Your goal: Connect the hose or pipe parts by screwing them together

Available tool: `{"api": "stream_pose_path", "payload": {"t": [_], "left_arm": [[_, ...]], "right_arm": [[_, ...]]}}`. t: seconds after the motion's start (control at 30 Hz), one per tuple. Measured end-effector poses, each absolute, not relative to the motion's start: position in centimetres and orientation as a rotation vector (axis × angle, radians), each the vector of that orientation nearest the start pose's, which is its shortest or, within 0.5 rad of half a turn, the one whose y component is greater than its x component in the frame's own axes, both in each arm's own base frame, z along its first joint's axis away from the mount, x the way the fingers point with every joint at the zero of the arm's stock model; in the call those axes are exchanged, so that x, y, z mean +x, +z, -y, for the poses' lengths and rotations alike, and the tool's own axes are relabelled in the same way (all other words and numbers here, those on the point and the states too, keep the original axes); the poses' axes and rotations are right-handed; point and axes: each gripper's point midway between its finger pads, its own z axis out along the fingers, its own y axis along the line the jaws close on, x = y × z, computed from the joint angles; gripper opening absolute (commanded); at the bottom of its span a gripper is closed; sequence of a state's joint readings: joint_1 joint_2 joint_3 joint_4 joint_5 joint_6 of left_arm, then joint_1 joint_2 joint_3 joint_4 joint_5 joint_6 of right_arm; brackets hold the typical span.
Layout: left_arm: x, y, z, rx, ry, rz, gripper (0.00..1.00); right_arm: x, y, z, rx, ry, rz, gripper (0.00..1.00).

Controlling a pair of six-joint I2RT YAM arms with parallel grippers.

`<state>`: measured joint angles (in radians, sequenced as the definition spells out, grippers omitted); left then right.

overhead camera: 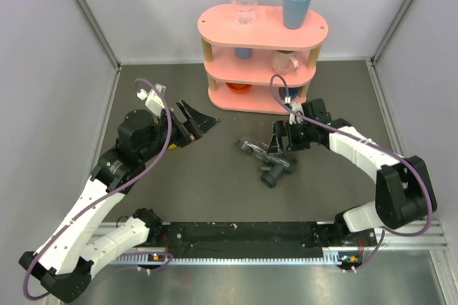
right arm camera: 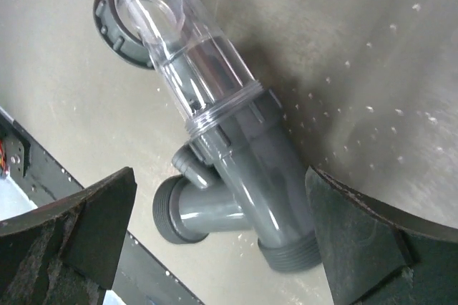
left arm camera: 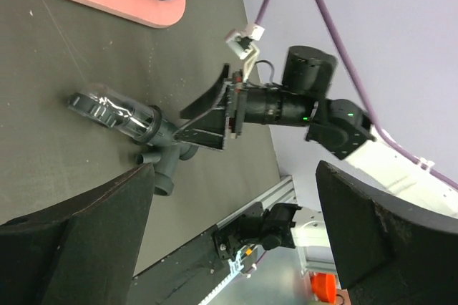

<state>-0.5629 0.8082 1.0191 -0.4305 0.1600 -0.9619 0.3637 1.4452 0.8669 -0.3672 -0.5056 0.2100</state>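
Between the spread, released fingers of the right claw (right arm camera: 222,213): one grey T-fitting (right arm camera: 243,197) with one clear tube (right arm camera: 193,69) seated in its end. Both lie on the dark mat (overhead camera: 215,183), touching neither finger. Just beyond the claw is one pink three-tier shelf (overhead camera: 215,27), with one glass (overhead camera: 245,3) and one blue cup (overhead camera: 296,6) on top. Well apart to its left is the left claw (overhead camera: 200,124), released and empty. Pale walls (overhead camera: 57,69) surround the mat.

Tube (right arm camera: 193,69): translucent, lying on the desk (right arm camera: 372,47), one end seated in the fitting
T-fitting (right arm camera: 250,190): dark grey, two threaded ends bare
Right claw (right arm camera: 220,176): jaws wide apart, flanking the fitting, touching nothing
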Motion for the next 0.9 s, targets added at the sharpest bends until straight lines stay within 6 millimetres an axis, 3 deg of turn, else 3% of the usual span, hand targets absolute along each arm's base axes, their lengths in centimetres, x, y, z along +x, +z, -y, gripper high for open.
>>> {"api": "stream_pose_path", "payload": {"t": [0.1, 0.2, 0.3, 0.43, 0.53, 0.63, 0.9], "left_arm": [[21.7, 34.3, 20.9, -0.225, -1.175, -1.945, 0.99], [21.8, 35.3, 20.9, -0.171, -1.154, -1.93, 0.99], [21.6, 35.9, 21.2, -0.116, -1.153, -1.921, 0.99], [21.3, 36.4, 21.6, -0.042, -1.158, -1.921, 0.99], [21.2, 36.5, 21.6, -0.007, -1.144, -1.911, 0.99], [21.1, 36.8, 21.0, 0.015, -1.107, -1.883, 0.99], [19.6, 38.4, 18.3, 0.009, -1.037, -1.785, 0.99]], "right_arm": [[27.0, 10.7, -18.7, -0.369, 0.753, -2.532, 0.99], [27.9, 15.0, -17.8, -0.314, 0.67, -2.469, 0.99], [27.7, 21.4, -17.2, -0.286, 0.66, -2.315, 0.99], [24.9, 31.4, -16.0, -0.3, 0.686, -2.07, 0.99], [22.7, 36.3, -15.2, -0.278, 0.708, -1.953, 0.99], [19.7, 37.9, -14.5, -0.228, 0.766, -1.917, 0.99], [14.3, 37.2, -12.8, -0.024, 0.877, -1.946, 0.99]]}}
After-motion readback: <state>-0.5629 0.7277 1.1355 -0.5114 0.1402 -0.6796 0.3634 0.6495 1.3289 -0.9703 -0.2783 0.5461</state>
